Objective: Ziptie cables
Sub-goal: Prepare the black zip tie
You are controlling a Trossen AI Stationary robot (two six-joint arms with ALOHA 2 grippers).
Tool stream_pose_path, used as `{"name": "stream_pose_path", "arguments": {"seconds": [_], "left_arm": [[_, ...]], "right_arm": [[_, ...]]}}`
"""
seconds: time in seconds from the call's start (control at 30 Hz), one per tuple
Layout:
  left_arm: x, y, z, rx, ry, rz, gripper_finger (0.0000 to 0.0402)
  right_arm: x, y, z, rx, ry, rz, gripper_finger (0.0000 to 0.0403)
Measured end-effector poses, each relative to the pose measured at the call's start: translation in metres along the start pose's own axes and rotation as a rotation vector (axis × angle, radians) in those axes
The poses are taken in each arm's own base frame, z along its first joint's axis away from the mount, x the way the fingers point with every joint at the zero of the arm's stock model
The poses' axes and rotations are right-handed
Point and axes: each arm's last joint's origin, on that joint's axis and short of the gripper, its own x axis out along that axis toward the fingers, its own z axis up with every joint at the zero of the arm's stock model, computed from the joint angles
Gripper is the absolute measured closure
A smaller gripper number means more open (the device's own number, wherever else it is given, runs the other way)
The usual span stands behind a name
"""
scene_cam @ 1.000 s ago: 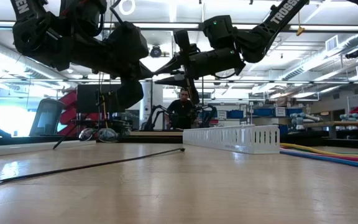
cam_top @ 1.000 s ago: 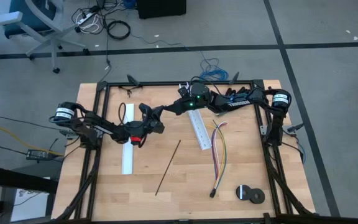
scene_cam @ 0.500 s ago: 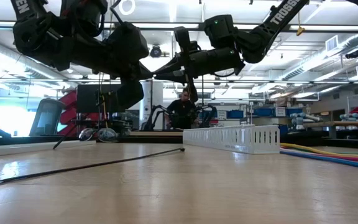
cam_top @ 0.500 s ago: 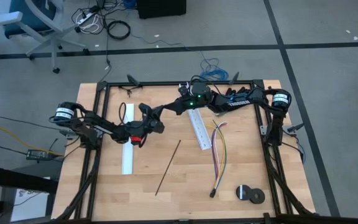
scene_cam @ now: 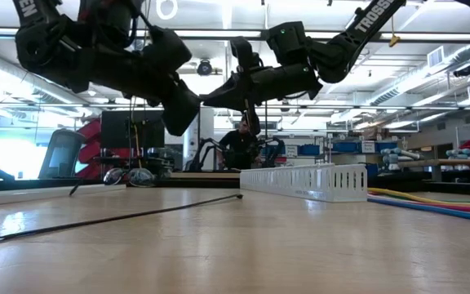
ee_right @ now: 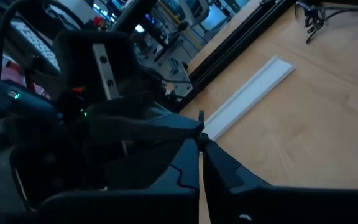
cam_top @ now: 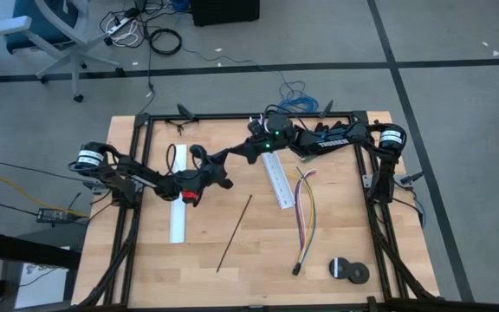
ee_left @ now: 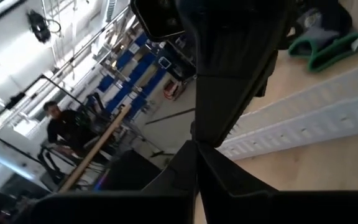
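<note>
A pale wooden desk [cam_top: 258, 260] framed by black rails is seen from above on a grey floor, with a workshop of shelving and ceiling lights behind it in the low view, where a person [scene_cam: 239, 140] is seated far back. The cables [cam_top: 305, 212] are laid on the right half of the desk, their long axis running from the far side toward the near edge, the loose coloured ends fanned at the far end and the small dark end pointed toward the near edge. One of the zipties [cam_top: 234, 232] is laid straight at mid-desk, on a diagonal from far-right to near-left. A white slotted channel [cam_top: 277, 179] is set just left of the cables, and a second white strip [cam_top: 177, 192] is placed under the left arm. A black tape roll [cam_top: 348, 269] is found near the right near corner. Both arms are raised above the desk: the left claw [cam_top: 226, 156] and the right claw [cam_top: 242, 149] are each pressed together, tips nearly meeting over the centre, and whether anything is pinched cannot be told. "TROSS" is read on the right arm in the low view.
</note>
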Motion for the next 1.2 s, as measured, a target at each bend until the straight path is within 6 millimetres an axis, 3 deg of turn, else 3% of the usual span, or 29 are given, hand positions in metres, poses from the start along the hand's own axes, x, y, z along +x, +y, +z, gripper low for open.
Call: {"name": "stream_pose_path", "arguments": {"seconds": [0.33,0.7,0.9,1.2], "left_arm": [[-0.006,-0.003,0.003,-0.181,-0.021,-0.026,0.0382],[-0.007,-0.011,-0.009,0.086,0.082,-0.039,0.0383],[-0.007,-0.010,-0.008,0.192,0.085,-0.022,0.0396],[-0.007,-0.010,-0.008,0.195,0.084,-0.022,0.0398]], "right_arm": [[0.000,-0.003,-0.004,-0.036,0.055,-0.015,0.0401],[-0.001,-0.003,-0.004,-0.038,0.071,0.004,0.0397],[-0.001,-0.003,-0.003,-0.001,0.072,0.016,0.0358],[-0.004,-0.010,0.003,0.062,0.037,-0.026,0.0289]]}}
